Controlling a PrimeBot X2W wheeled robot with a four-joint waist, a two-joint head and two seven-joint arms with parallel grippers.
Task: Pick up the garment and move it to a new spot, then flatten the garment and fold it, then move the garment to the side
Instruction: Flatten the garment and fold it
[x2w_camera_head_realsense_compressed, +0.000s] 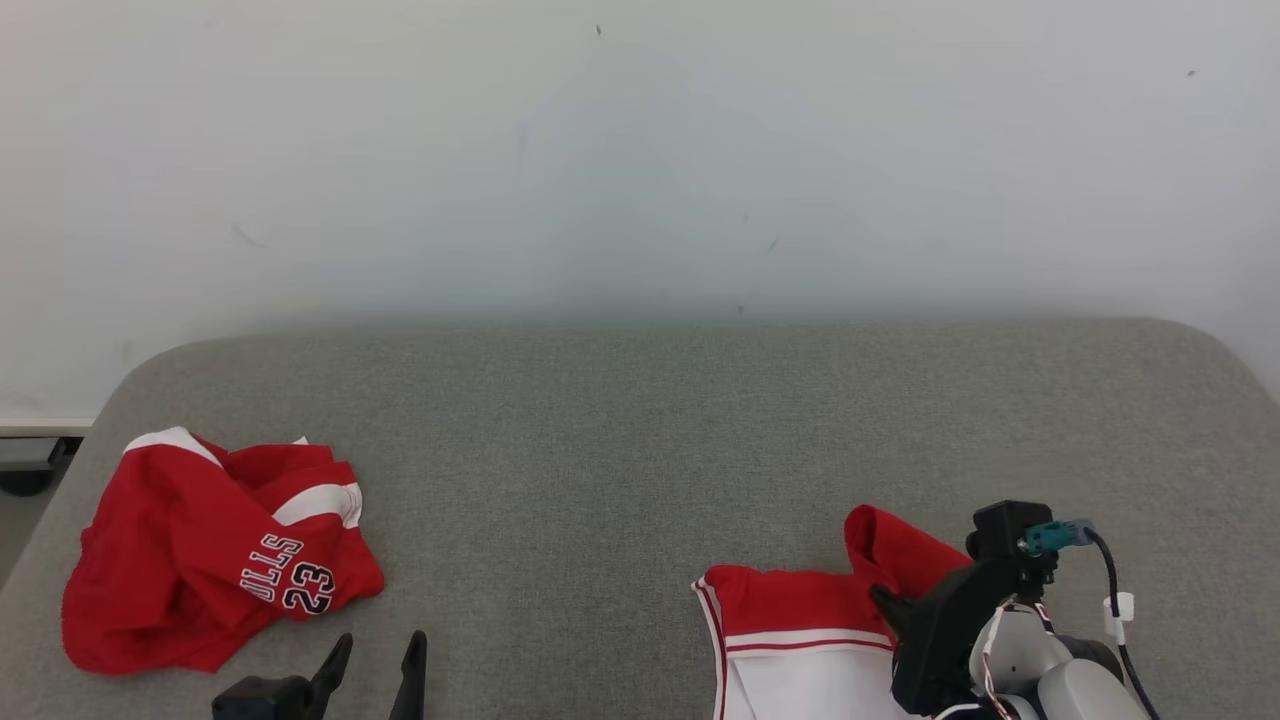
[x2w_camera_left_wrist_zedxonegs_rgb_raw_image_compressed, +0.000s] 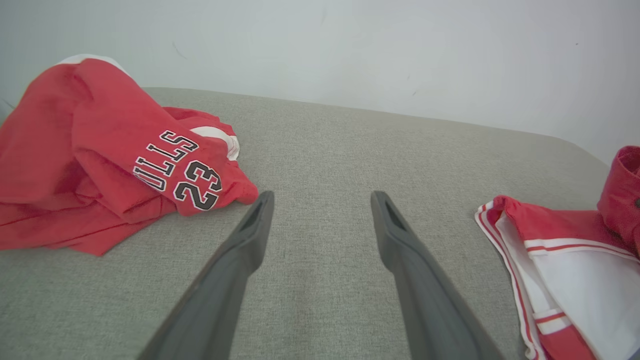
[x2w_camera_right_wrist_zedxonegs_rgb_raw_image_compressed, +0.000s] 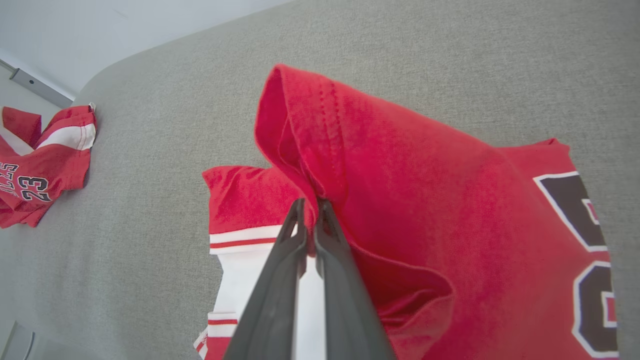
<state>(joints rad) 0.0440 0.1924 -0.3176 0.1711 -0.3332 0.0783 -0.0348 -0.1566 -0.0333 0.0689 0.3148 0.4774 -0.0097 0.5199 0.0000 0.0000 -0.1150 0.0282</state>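
Note:
The garment (x2w_camera_head_realsense_compressed: 800, 610), red with white panels and red stripes, lies at the near right of the grey padded surface (x2w_camera_head_realsense_compressed: 640, 450). My right gripper (x2w_camera_head_realsense_compressed: 882, 598) is shut on a raised red fold of it; in the right wrist view the fingertips pinch that fold (x2w_camera_right_wrist_zedxonegs_rgb_raw_image_compressed: 311, 202), and the cloth (x2w_camera_right_wrist_zedxonegs_rgb_raw_image_compressed: 425, 190) drapes away to the right with a dark printed number on it. My left gripper (x2w_camera_head_realsense_compressed: 382, 645) stands open near the front edge with nothing between its fingers (x2w_camera_left_wrist_zedxonegs_rgb_raw_image_compressed: 322, 197). The garment's striped edge (x2w_camera_left_wrist_zedxonegs_rgb_raw_image_compressed: 565, 235) shows to its right.
A second red jersey (x2w_camera_head_realsense_compressed: 200, 550), crumpled, with "23" printed on it, lies at the near left, just beyond and left of my left gripper (x2w_camera_left_wrist_zedxonegs_rgb_raw_image_compressed: 90, 150). A pale wall (x2w_camera_head_realsense_compressed: 640, 150) rises behind the surface. The surface's rounded left corner (x2w_camera_head_realsense_compressed: 110, 400) drops off to the floor.

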